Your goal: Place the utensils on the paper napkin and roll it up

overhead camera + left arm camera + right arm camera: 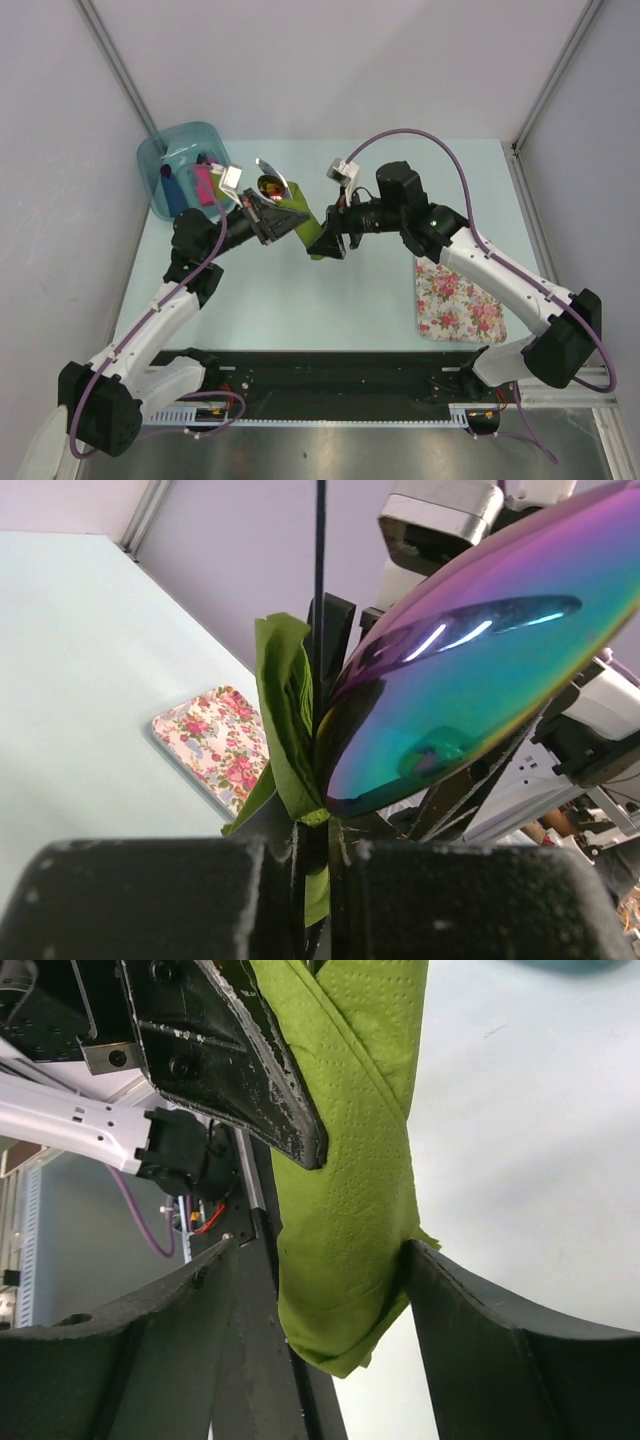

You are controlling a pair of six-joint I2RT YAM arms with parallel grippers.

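Over the middle of the table point(330, 310), my left end effector point(315, 855) is clamped tight on the green napkin point(285, 710), which is wrapped round the utensils point(460, 660) — one rainbow-sheen bowl pokes out past the paper. My right end effector point(325, 1252) stands spread on either side of the roll's lower end, one finger touching it (not pinching, as far as I can see). I judge the rolling to be nearly done. Next I'd close the right on the roll and snug it up — gently, or the wrap may spring loose.

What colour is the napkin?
Plain olive green napkin; clearest in right wrist view.
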